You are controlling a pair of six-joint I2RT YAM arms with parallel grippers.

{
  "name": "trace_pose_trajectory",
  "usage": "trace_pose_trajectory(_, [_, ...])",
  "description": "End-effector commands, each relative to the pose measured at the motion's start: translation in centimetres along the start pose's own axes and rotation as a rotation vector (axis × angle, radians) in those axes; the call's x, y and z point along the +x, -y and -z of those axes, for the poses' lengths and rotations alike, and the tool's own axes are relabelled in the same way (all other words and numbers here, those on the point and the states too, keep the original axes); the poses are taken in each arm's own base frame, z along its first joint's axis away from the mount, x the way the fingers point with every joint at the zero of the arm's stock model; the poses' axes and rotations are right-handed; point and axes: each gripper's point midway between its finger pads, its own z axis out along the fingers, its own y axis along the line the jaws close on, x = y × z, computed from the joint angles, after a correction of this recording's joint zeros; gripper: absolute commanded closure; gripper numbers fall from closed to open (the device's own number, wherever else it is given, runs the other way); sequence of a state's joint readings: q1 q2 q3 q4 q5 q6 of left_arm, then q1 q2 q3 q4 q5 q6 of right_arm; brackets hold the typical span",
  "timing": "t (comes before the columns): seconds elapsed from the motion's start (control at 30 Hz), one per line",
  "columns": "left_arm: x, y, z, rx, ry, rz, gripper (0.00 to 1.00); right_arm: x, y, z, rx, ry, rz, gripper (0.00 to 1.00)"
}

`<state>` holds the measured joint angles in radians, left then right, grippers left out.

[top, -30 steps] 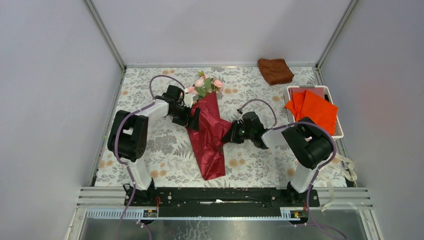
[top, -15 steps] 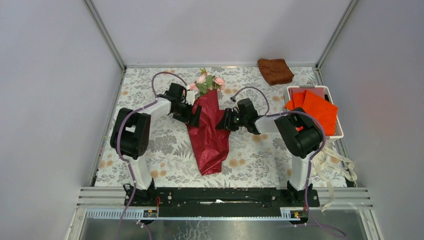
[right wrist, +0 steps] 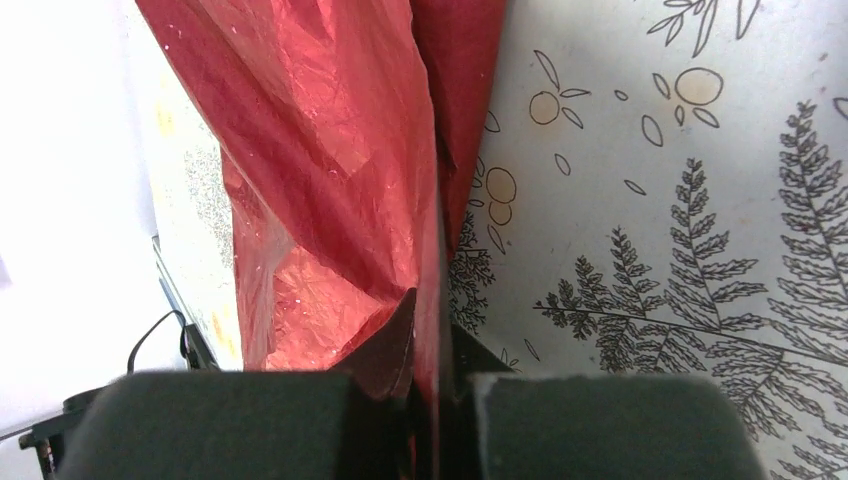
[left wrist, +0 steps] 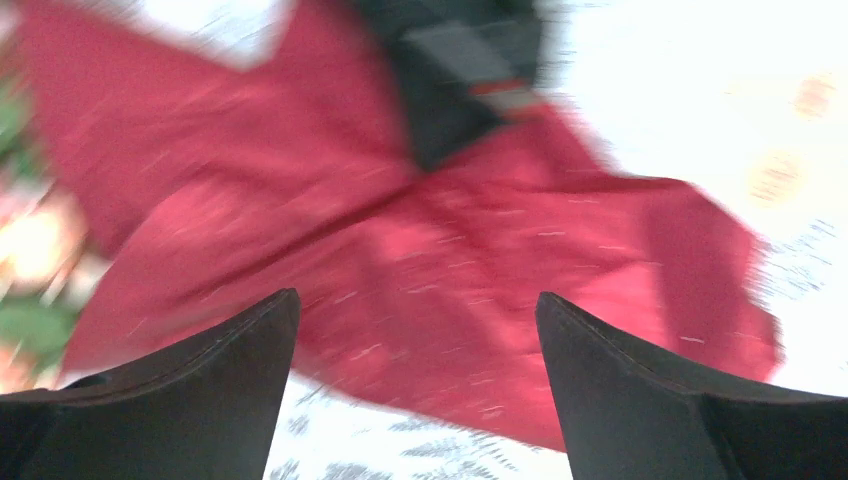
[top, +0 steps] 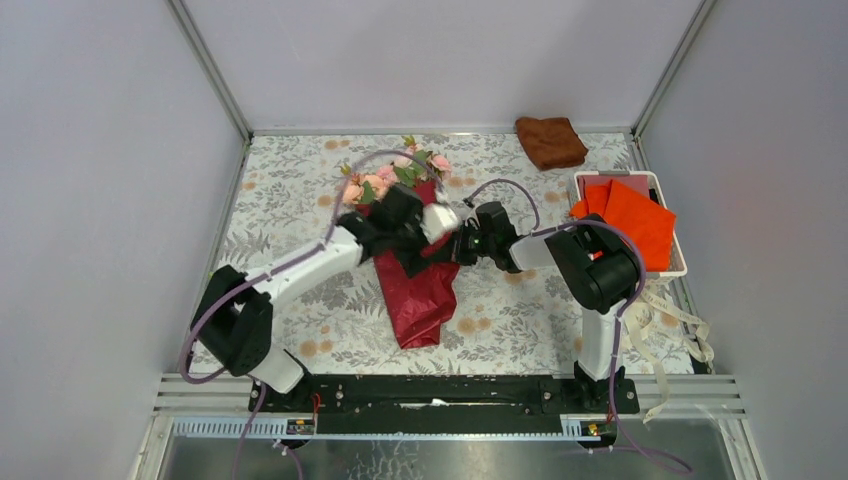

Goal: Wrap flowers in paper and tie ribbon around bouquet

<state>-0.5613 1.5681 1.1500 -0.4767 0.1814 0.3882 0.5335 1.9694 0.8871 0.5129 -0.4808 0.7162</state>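
Between the closed tips of the right pincer (right wrist: 428,375), 1 edge of the paper (right wrist: 330,150) is pinched. The left pincer (left wrist: 415,300) is held wide open above it. The flowers (top: 385,178) are judged part-wrapped; the ribbon (top: 690,330) is left unused at the table (top: 290,180) edge.

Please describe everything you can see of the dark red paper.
The paper is a thin, crinkled, dark red sheet, folded loosely lengthwise and lying on the patterned table, with flowers showing at its far end. The right claw is shut on one edge of it. The left claw is open above it.
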Motion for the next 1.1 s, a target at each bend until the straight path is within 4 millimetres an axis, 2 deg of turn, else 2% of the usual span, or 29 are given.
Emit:
trace_pose_trajectory(0.0, [4.9,8.5,-3.0,0.158,-0.148,-0.313,0.08,1.7,2.3,0.0,0.08,-0.04,-0.037,0.9])
trace_pose_trajectory(0.07, [6.4,11.1,-4.8,0.196,-0.2,-0.382,0.11,1.4,2.2,0.3,0.096,-0.038,-0.021,0.87])
trace_pose_trajectory(0.2, [9.5,13.5,-7.8,0.197,-0.311,-0.511,0.16,0.0,1.7,1.6,0.154,-0.02,0.054,0.79])
trace_pose_trajectory(0.3, [11.8,14.4,-8.5,0.207,-0.364,-0.588,0.17,-2.1,0.8,3.5,0.222,0.019,0.152,0.64])
trace_pose_trajectory(0.37, [12.9,14.9,-8.5,0.231,-0.382,-0.612,0.17,-4.2,0.7,5.5,0.314,0.06,0.225,0.54])
trace_pose_trajectory(0.43, [13.5,15.1,-8.5,0.247,-0.389,-0.612,0.17,-6.4,1.3,9.0,0.448,0.11,0.268,0.44])
trace_pose_trajectory(0.5, [13.7,15.1,-8.4,0.249,-0.39,-0.613,0.17,-9.7,1.4,13.6,0.532,0.239,0.274,0.31])
trace_pose_trajectory(0.53, [13.5,15.1,-8.3,0.247,-0.385,-0.614,0.17,-11.2,1.7,16.2,0.569,0.316,0.256,0.27])
trace_pose_trajectory(0.6, [13.3,15.5,-8.3,0.269,-0.371,-0.613,0.17,-13.2,2.5,21.7,0.646,0.477,0.216,0.13])
trace_pose_trajectory(0.63, [13.2,15.5,-8.4,0.268,-0.365,-0.614,0.17,-13.8,3.0,24.6,0.693,0.569,0.2,0.03])
trace_pose_trajectory(0.67, [13.2,15.6,-8.4,0.269,-0.364,-0.614,0.17,-14.1,3.8,27.6,0.756,0.662,0.178,0.01])
trace_pose_trajectory(0.8, [13.0,15.5,-8.3,0.265,-0.356,-0.614,0.17,-11.7,8.1,37.0,0.963,0.972,-0.02,0.0])
trace_pose_trajectory(0.87, [12.8,15.5,-8.2,0.264,-0.347,-0.615,0.17,-9.7,10.7,40.4,1.059,1.09,-0.136,0.0])
trace_pose_trajectory(0.93, [12.6,15.5,-8.1,0.262,-0.344,-0.616,0.17,-6.7,14.0,42.4,1.146,1.174,-0.286,0.0])
trace_pose_trajectory(0.97, [12.6,15.5,-8.0,0.26,-0.345,-0.613,0.16,-5.6,15.0,43.2,1.159,1.219,-0.362,0.0])
trace_pose_trajectory(1.07, [12.4,15.4,-7.9,0.255,-0.345,-0.61,0.16,-2.6,17.7,43.9,1.139,1.331,-0.592,0.01])
